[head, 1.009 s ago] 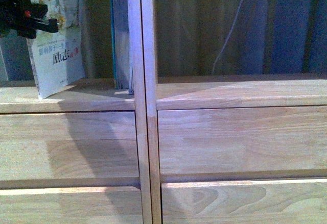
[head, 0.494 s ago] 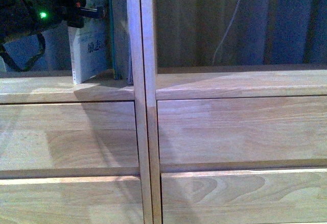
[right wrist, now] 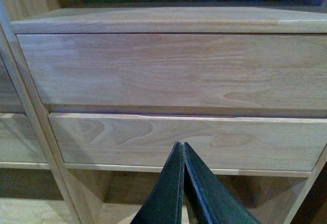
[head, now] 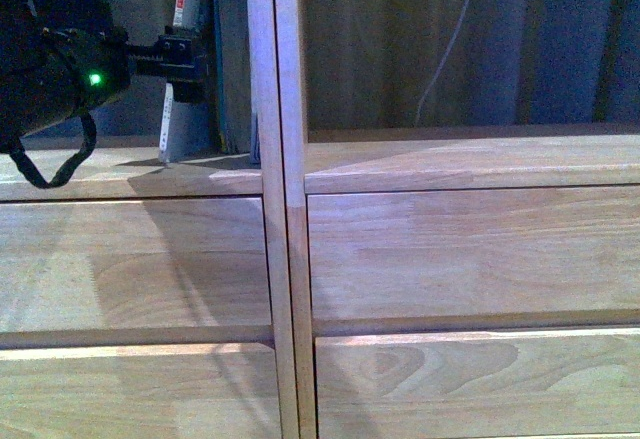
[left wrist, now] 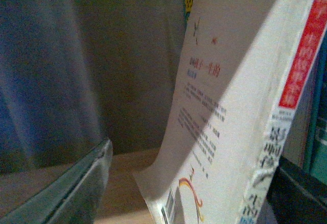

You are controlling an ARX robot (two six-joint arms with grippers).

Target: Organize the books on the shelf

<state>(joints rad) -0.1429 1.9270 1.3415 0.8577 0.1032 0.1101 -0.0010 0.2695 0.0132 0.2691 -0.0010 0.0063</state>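
The pale paperback point(head: 170, 124) stands nearly upright in the left compartment of the light-wood shelf point(head: 285, 209), its red-and-white spine facing me. It leans close to the taller green-edged book point(head: 228, 69) by the centre divider. My left gripper point(head: 185, 59) is open, one finger on each side of the paperback. In the left wrist view the paperback point(left wrist: 225, 106) fills the space between the two fingers point(left wrist: 82, 183) of the left gripper point(left wrist: 194, 163), and the green-edged book point(left wrist: 319, 142) shows behind. My right gripper point(right wrist: 181, 147) is shut and empty, in front of a drawer front point(right wrist: 173, 71).
A blue-grey curtain point(head: 560, 49) hangs behind the shelf, and a white cable point(head: 450, 49) runs down behind the right compartment. Plain drawer fronts point(head: 470, 259) lie below both compartments. An open space point(right wrist: 127, 198) shows under the lower drawer.
The paperback went from tilted with its cover showing to nearly upright, spine out, closer to the green-edged book. My left gripper moved right and down into view.
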